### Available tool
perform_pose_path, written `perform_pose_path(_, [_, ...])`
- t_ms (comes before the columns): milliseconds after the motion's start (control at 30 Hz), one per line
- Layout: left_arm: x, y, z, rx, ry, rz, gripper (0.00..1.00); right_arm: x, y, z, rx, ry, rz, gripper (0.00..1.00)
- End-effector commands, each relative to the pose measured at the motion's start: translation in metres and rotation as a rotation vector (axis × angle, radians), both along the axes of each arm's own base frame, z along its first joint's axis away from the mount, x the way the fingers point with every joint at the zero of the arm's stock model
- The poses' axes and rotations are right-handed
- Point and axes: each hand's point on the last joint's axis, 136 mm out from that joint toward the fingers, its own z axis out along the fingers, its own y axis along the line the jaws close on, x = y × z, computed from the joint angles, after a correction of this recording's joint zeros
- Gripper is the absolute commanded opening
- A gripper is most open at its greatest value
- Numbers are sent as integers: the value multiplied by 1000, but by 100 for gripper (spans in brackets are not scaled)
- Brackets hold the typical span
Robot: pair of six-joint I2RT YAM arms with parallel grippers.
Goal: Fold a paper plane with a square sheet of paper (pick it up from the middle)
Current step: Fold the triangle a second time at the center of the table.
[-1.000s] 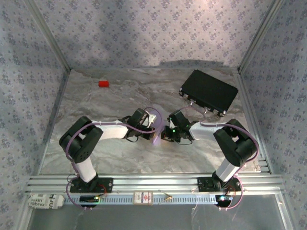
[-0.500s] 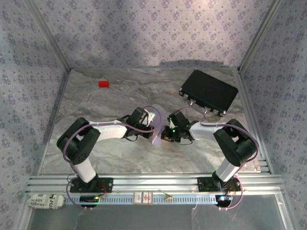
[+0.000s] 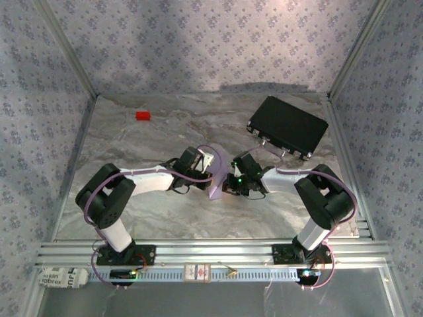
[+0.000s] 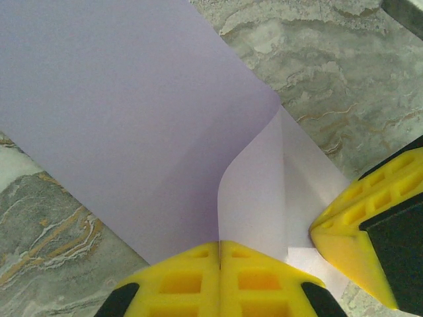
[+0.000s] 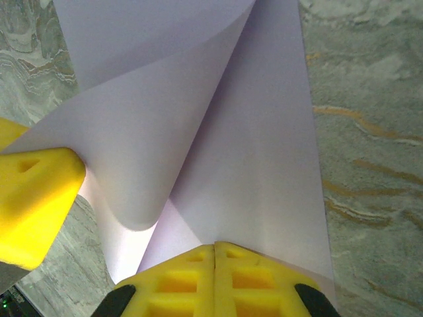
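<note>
Jaws of the left gripper [image 4: 219, 254] and right gripper [image 5: 215, 254] are clamping on the lilac paper sheet [image 4: 132, 99], a flap curling between them, over the marble table [image 3: 145, 142].

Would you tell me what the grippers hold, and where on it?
Both hold the paper: left gripper and right gripper each pinch its edge, close together.

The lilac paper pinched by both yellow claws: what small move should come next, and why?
Probably lower both toward the marble table to flatten the fold. The left gripper and right gripper are each shut on the square sheet of paper, whose folded-over flap curves in a soft roll, not a sharp crease.
</note>
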Motion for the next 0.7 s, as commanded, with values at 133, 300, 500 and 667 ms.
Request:
perform_pose_path(133, [3,3,-6,19,0,0,5,-12,-23,-19,-102,47,-18,4])
perform_pose_path(300, [2,4,-11,25,8,1,5,-12,-23,-18,-101,47,-16,4])
perform_pose_path(500, [3,3,-14,24,11,3,5,-13,-22,-18,-99,48,-16,4])
perform_pose_path(667, [3,3,-18,28,16,2,5,-12,-22,-18,-98,45,-18,4])
